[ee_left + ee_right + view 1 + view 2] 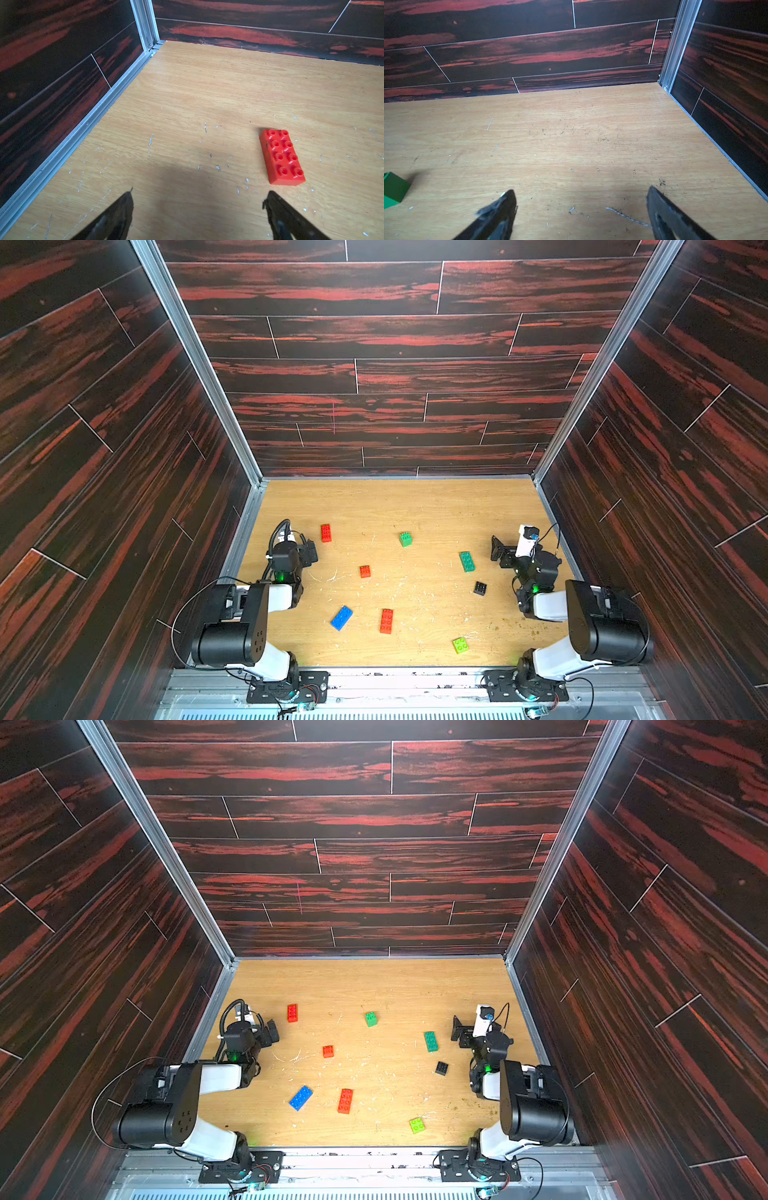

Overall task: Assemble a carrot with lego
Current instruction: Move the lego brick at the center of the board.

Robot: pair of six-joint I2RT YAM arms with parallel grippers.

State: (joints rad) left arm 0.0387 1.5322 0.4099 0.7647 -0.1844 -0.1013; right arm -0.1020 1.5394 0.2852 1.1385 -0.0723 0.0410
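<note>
Right now no two bricks are joined, so the carrot does not exist yet and the step in hand, as I judge it, is the first pick. My left pincer [199,193] stands wide and empty, low over the bare table [187,93]. Just ahead of it and slightly to its right lies a long red brick [282,156], flat on the wood with its studs up.

I'd take that one first. I would shift right until the brick sits centred between the fingers and square the wrist so they close on the long sides. Then I would drop straight down, because a skewed bite could spin it on the board.

My right pincer [581,190] is likewise wide and empty. A green brick [394,189] shows only an edge on its inboard side. I cannot tell whether that is the square green brick [405,539] or the teal brick [467,561].

Farther from both pincers, in a top view, the rest lies well apart. The small red brick [365,571] and the black brick [480,588] come first. Back toward the arm bases lie the blue brick [341,617], the second long red brick [386,620] and the lime brick [460,645].
</note>
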